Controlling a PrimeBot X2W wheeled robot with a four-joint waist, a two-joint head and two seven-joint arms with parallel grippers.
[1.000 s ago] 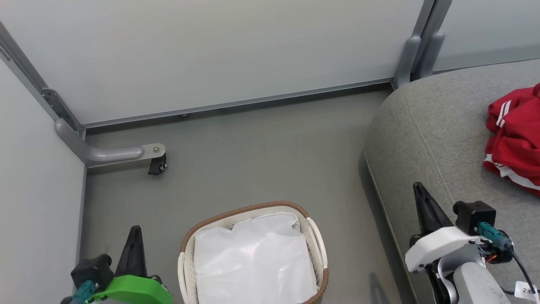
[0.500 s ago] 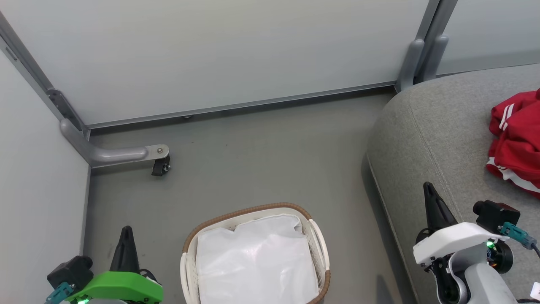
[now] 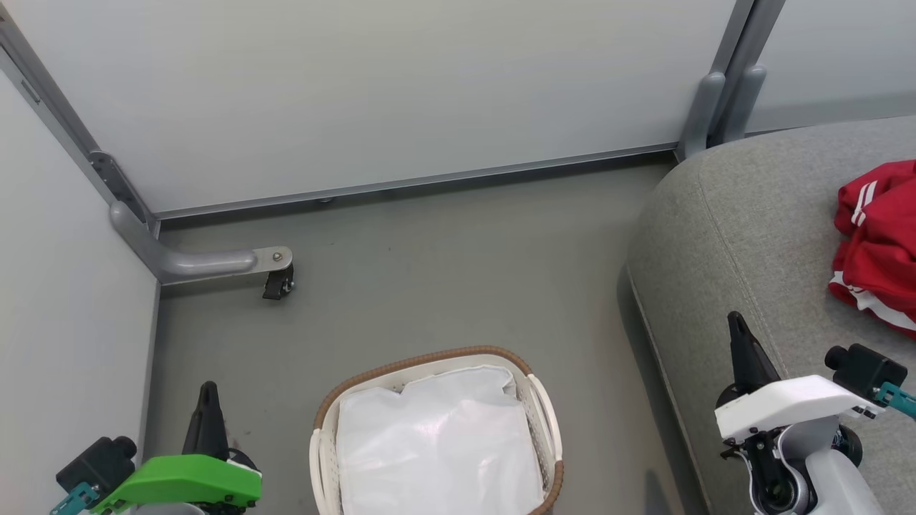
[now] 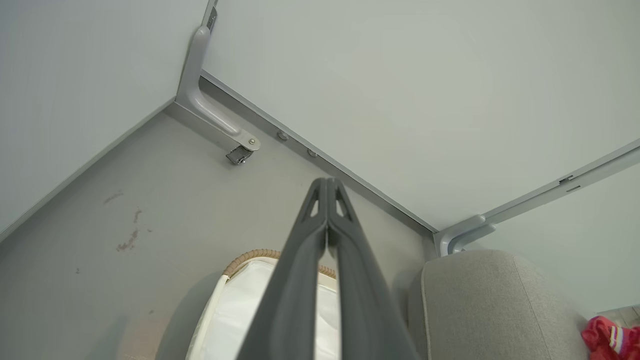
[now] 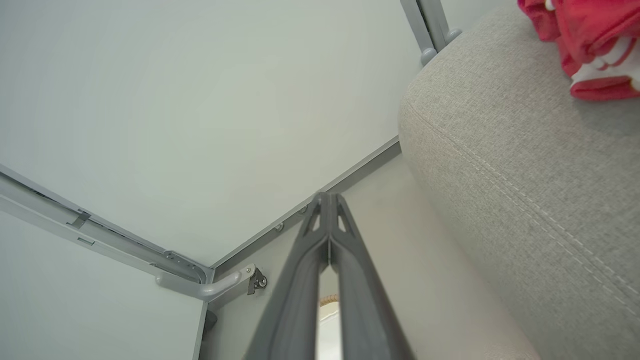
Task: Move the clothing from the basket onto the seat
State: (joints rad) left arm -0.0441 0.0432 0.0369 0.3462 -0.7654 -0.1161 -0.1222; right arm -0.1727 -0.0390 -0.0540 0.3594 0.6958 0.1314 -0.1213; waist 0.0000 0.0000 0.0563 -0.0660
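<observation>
The clothing (image 3: pixel 876 243) is on the seat (image 3: pixel 751 236) at the right edge; the basket (image 3: pixel 422 355) at bottom centre has just its liner (image 3: pixel 436 443). Lower corners: left gripper (image 3: pixel 208 390) and right gripper (image 3: pixel 735 318), both closed, holding nothing. Looks done, I'd guess the arms just park next.

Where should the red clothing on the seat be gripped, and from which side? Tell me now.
Pinch a raised fold of the clothing, likely near its white-striped edge facing the right gripper. Come down from above, opening that shut gripper first. It lies crumpled on the seat, so folds stand proud; its far part is cut off in the head view.
</observation>
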